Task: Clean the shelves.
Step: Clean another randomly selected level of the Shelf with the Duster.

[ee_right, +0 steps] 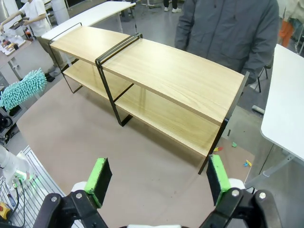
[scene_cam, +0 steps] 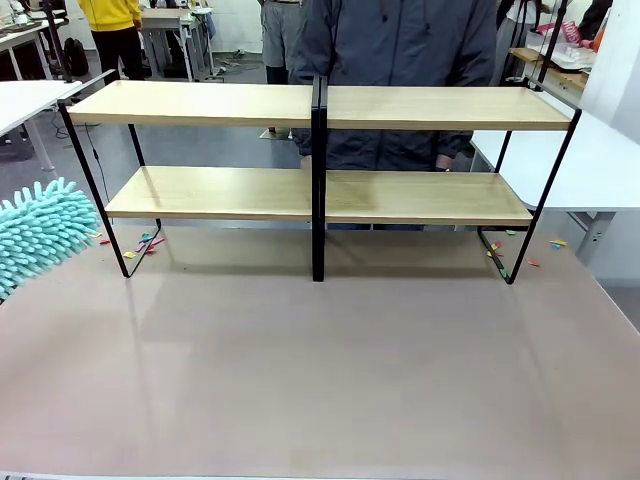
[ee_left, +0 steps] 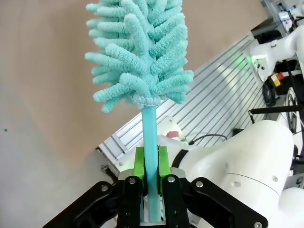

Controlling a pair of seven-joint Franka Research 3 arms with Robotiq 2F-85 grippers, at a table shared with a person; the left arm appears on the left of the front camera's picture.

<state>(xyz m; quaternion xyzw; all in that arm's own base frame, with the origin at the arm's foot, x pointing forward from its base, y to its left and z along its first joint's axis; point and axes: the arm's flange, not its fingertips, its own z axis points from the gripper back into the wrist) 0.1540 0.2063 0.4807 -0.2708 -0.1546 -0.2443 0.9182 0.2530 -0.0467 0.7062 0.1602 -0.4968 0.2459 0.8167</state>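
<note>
**Left hand.** The left hand (ee_left: 151, 162) is clamping the thin turquoise handle of a duster (ee_left: 140, 52). Its green pads (ee_left: 139, 164) are pressing on either side of the stem, a little below the fluffy head. The head is pointing away from the wrist, out over the brown table (ee_left: 42, 95). In the front view the duster (scene_cam: 40, 230) is hanging at the table's left edge, near the left end leg of the shelves but not touching it.

**Right hand.** The right hand (ee_right: 157, 176) is standing wide open and carrying nothing. It is hovering above the near part of the table and facing the rack.

**Task item.** The shelves (scene_cam: 200, 103) are standing upright across the far half of the table (scene_cam: 320, 380), and all four boards are lying bare. A person (scene_cam: 400, 50) is standing just behind the centre post. Small coloured scraps (scene_cam: 145, 243) are lying on the table by the slanted end legs.

**Assessment.** The approach step appears to be in hand, as the duster is touching no board yet. The next move is calling for the head to be carried right onto a board. The upper boards look reachable from above. The lower boards are likely to need the head slid in between the tiers, clear of the end leg and centre post. The slim handle may twist in the grip under sideways load.
</note>
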